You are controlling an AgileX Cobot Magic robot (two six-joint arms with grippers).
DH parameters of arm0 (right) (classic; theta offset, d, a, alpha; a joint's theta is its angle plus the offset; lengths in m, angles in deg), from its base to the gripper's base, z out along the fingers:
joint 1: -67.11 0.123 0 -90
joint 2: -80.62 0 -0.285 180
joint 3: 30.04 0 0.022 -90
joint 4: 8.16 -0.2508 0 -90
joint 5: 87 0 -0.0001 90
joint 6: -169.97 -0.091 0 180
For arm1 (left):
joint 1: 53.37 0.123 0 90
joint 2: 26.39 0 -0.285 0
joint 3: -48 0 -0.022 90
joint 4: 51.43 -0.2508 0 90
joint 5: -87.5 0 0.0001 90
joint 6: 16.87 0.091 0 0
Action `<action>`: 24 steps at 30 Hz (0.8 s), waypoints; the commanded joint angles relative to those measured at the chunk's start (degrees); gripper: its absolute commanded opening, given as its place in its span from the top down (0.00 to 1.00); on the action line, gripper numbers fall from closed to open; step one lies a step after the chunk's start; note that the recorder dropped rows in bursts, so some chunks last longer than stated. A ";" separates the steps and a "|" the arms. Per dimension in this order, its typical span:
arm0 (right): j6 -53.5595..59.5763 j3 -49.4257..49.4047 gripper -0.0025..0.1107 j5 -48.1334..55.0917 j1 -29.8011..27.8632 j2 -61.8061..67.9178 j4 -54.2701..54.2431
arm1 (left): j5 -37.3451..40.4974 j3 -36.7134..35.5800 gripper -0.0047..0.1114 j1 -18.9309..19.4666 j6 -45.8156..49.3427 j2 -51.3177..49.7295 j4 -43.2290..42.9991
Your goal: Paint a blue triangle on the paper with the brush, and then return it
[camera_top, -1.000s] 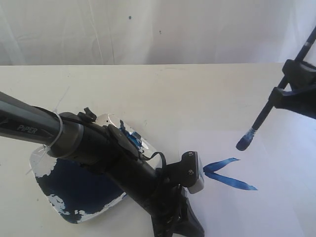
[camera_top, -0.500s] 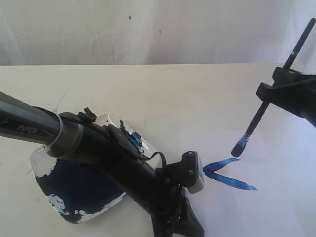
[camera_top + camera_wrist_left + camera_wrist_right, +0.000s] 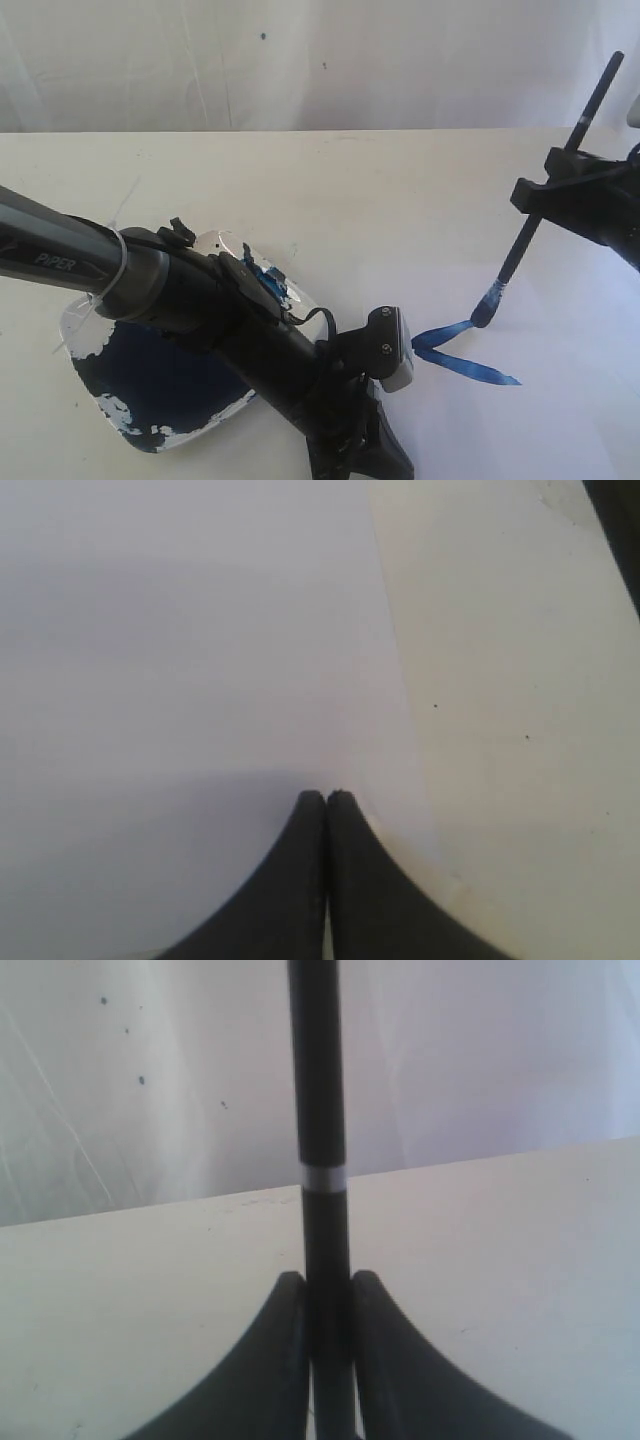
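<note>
My right gripper is shut on the black brush, which slants down to the left. The silver band shows just beyond the fingertips. The brush's blue tip touches the white paper at the right end of the upper blue stroke. Two medium-blue strokes meet in a point on the left and stand apart on the right. My left gripper is shut with nothing in it, pressing on the paper near its edge.
The left arm lies across the lower left, over a clear paint dish holding a dark-blue pool. A white wall backs the cream table. The table edge and wall show behind the brush in the right wrist view.
The right gripper has moved left and down with the brush, bringing its tip from the air onto the paper at the upper stroke's end. The left arm has not moved.
</note>
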 commanded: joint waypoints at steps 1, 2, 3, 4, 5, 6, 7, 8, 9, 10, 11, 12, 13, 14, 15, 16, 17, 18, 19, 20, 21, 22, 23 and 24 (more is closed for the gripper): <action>0.82 0.54 0.98 -2.58 0.07 0.03 -2.16 | 0.08 -0.66 0.96 -0.33 -0.37 -0.88 -2.30; 0.82 0.54 0.98 -2.93 0.07 0.03 -2.14 | 0.08 -0.66 0.96 -0.33 -0.37 -0.88 -2.30; 0.82 0.54 0.98 -3.27 0.07 0.03 -2.14 | 0.08 -0.66 0.96 -0.33 -0.37 -0.88 -2.30; 0.82 0.64 0.98 -3.24 0.07 0.03 -2.14 | 0.08 -0.66 0.96 -0.33 -0.37 -0.88 -2.30; 0.82 0.57 0.98 -3.24 0.07 0.30 -2.14 | 0.08 -0.66 0.96 -0.33 -0.37 -0.88 -2.30; 0.82 0.57 0.98 -3.24 0.07 0.46 -2.14 | 0.08 -0.66 0.96 -0.33 -0.37 -0.88 -2.30; 0.82 0.57 0.98 -3.24 0.07 0.92 -2.14 | 0.08 -0.66 0.96 -0.33 -0.37 -0.88 -2.30; 0.82 0.57 0.98 -3.24 0.07 1.29 -2.14 | 0.08 -0.66 0.96 -0.33 -0.37 -0.88 -2.30; 0.82 0.57 0.98 -3.24 0.07 1.78 -2.14 | 0.08 -0.66 0.96 -0.33 -0.37 -0.88 -2.30; 0.82 0.57 0.98 -3.24 0.07 2.14 -2.14 | 0.08 -0.66 0.96 -0.33 -0.37 -0.88 -2.30; 0.82 0.57 0.98 -3.24 0.07 2.62 -2.14 | 0.08 -0.66 0.96 -0.33 -0.37 -0.88 -2.30; 0.82 0.57 0.98 -3.24 0.07 2.73 -2.14 | 0.08 -0.66 0.96 -0.33 -0.37 -0.88 -2.30; 0.82 0.57 0.98 -3.24 0.07 2.86 -2.14 | 0.08 -0.66 0.96 -0.33 -0.37 -0.88 -2.30; 0.82 0.57 0.98 -3.10 0.07 2.88 -2.14 | 0.08 -0.66 0.96 -0.33 -0.37 -0.88 -2.30; 0.82 0.57 0.98 -2.88 0.07 2.88 -2.14 | 0.08 -0.66 0.96 -0.33 -0.37 -0.88 -2.30; 0.82 0.57 0.98 -2.39 0.07 2.88 -2.14 | 0.08 -0.66 0.96 -0.33 -0.37 -0.88 -2.30; 0.82 0.57 0.98 -1.99 0.07 2.88 -2.14 | 0.08 -0.66 0.96 -0.33 -0.37 -0.88 -2.30; 0.82 0.57 0.98 -1.04 0.07 2.88 -2.14 | 0.08 -0.66 0.96 -0.33 -0.37 -0.88 -2.30; 0.82 0.57 0.98 -0.54 0.07 2.75 -2.14 | 0.08 -0.66 0.96 -0.33 -0.37 -0.88 -2.30; 0.82 0.57 0.98 0.12 0.07 2.75 -2.14 | 0.08 -0.66 0.96 -0.33 -0.37 -0.88 -2.30; 0.82 0.57 0.98 0.75 0.07 2.62 -2.14 | 0.08 -0.66 0.96 -0.33 -0.37 -0.88 -2.30; 0.82 0.57 0.98 1.69 0.07 2.38 -2.28 | 0.08 -0.66 0.96 -0.33 -0.37 -0.88 -2.30; 0.82 0.57 0.98 2.38 0.07 2.02 -2.28 | 0.08 -0.66 0.96 -0.33 -0.37 -0.88 -2.30; 0.92 0.57 0.98 3.47 0.07 1.56 -2.28 | 0.32 -0.66 0.96 -0.33 -0.37 -0.88 -2.30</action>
